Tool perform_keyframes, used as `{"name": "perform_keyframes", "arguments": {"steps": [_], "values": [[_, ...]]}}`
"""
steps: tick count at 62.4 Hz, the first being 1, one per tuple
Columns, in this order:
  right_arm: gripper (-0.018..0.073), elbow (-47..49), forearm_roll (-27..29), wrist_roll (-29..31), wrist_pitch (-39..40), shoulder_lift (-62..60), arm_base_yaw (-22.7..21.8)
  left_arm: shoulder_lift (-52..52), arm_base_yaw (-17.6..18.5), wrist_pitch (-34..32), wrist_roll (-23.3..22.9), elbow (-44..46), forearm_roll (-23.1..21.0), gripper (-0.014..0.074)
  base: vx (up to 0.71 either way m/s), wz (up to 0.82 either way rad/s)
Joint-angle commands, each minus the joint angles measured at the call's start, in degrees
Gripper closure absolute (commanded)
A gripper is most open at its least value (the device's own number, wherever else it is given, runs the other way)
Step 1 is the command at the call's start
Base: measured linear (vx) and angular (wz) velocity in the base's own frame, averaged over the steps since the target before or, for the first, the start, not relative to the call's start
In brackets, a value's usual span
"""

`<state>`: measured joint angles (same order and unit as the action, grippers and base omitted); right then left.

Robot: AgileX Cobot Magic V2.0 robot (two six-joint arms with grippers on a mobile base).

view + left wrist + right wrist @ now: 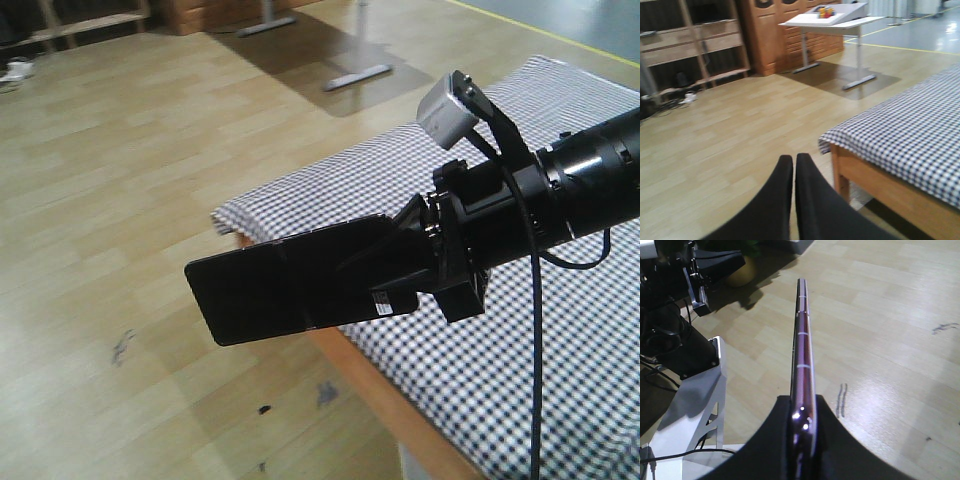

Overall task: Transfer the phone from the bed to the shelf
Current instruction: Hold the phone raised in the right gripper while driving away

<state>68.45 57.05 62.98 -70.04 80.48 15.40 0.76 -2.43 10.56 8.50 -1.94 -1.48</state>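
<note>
Front view: the right gripper (375,262) was clamped on one end of the phone (290,280), which hung mid-frame above the floor (120,200), off the corner of the bed (520,360). Only the right wrist view showed its pinkish edge pinched between the fingers (840,450). The left wrist view showed the left gripper (794,167), jaws closed and empty, and the shelf (715,42) at upper left.

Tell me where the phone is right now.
Front view: the phone is clamped in the right gripper, over the floor just off the bed corner.
</note>
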Motion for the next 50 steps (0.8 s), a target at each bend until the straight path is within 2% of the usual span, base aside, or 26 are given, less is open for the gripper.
{"name": "perform_keyframes", "arguments": {"steps": [1, 50], "values": [[0.0561, 1.64, 4.63, 0.28, -3.70, -1.98, -0.15, 0.77, 0.20, -4.15, -0.33, 1.22, -0.52, 0.0595, -0.15, 0.59], [0.0561, 1.64, 4.63, 0.28, -3.70, -1.98, -0.15, 0.77, 0.20, -4.15, -0.33, 1.22, -0.52, 0.0595, -0.15, 0.58]]}}
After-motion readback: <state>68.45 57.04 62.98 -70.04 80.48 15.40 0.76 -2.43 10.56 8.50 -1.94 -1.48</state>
